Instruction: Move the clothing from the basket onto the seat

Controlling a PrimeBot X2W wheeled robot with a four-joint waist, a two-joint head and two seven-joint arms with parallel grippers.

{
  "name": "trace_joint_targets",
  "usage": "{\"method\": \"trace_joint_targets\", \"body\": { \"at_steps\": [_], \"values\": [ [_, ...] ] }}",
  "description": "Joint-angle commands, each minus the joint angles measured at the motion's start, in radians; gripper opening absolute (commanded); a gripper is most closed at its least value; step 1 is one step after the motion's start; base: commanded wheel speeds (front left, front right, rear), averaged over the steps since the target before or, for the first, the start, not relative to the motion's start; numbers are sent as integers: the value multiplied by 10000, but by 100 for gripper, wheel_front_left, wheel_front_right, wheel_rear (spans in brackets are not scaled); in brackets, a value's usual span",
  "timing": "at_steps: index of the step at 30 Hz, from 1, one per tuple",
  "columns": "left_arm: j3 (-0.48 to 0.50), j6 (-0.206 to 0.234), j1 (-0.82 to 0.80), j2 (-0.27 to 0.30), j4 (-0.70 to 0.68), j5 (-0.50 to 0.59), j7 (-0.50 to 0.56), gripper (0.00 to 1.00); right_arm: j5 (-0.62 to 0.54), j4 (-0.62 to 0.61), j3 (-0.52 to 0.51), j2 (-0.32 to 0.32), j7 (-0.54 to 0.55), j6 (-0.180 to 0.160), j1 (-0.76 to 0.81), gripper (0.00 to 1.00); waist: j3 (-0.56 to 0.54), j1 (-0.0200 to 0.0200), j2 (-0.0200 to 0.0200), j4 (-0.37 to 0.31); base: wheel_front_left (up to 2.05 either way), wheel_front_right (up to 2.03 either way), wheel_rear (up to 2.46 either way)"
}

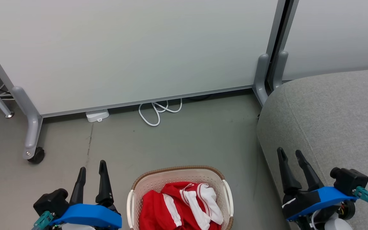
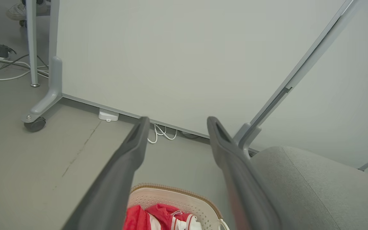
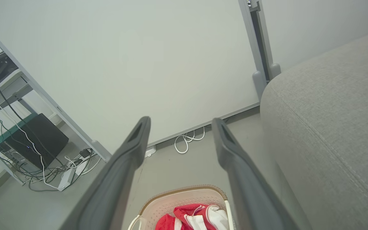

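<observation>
Clothing (image 1: 180, 207): soft, light, limp, in basket (image 1: 177, 169); probably best pinched at a top fold.
Left gripper (image 1: 92, 166): wide open, empty.
Right gripper (image 1: 289, 151): wide open, empty.

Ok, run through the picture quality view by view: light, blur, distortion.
Head view: soft even light, sharp, a faint shadow on the floor beside the seat. Left wrist view: left fingers blur at their bases. Right wrist view: right fingers blur likewise, seat weave crisp.
</observation>
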Motion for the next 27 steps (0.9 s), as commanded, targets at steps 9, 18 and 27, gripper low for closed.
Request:
{"method": "trace_joint_targets", "body": {
  "at_steps": [9,18,27],
  "values": [
    [-135,113,10,59,-22,756,-262,100,-872,-12,37,-88,-206,22,-106,100,-34,0,0,-18,0,0,0],
    [-257,187,67,61,-5,1237,-453,100,-1581,42,73,-92,-330,23,-113,100,-35,0,0,-2,0,0,0],
    [-412,296,160,62,39,1673,-632,100,-2217,97,-41,-96,-475,25,-109,100,-81,0,0,24,0,0,0]
  ]
}}
